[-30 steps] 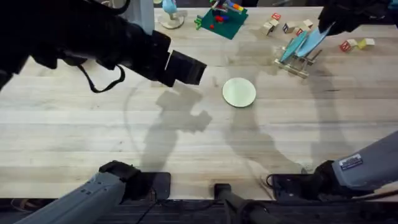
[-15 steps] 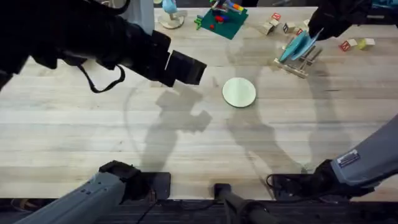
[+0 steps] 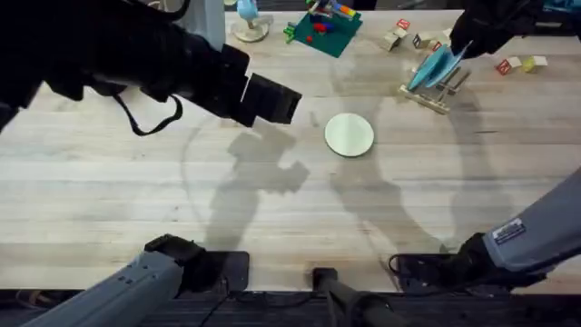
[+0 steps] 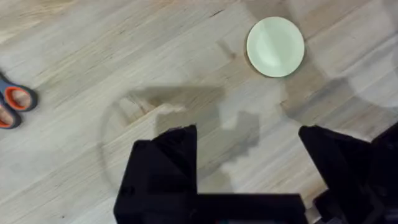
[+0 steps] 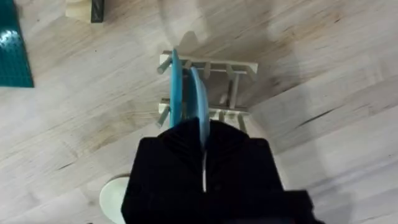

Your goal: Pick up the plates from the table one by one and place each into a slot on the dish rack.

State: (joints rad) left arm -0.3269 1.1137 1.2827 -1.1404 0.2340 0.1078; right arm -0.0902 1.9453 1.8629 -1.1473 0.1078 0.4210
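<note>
My right gripper (image 3: 461, 41) is shut on the rim of the light blue plate (image 3: 433, 66), which it holds tilted on edge over the dish rack (image 3: 439, 94) at the table's far right. In the right wrist view the blue plate (image 5: 185, 93) shows edge-on, reaching down among the pegs at one end of the rack (image 5: 230, 87), with the gripper (image 5: 202, 134) clamped on it. The cream-yellow plate (image 3: 349, 133) lies flat mid-table. Well to its left, raised above the table, my left gripper (image 3: 272, 98) is open. Its wrist view shows that plate (image 4: 275, 46) beyond the open gripper (image 4: 249, 168).
Wooden toy blocks (image 3: 399, 36) lie behind the rack and to its right (image 3: 519, 64). A green baseplate with toys (image 3: 322, 32) and a small stand (image 3: 247, 27) sit at the far edge. Orange-handled scissors (image 4: 12, 106) lie off to one side.
My right gripper has carried the blue plate a little left and down onto the rack, mostly in the first half second. The left arm and the cream plate have not moved.
</note>
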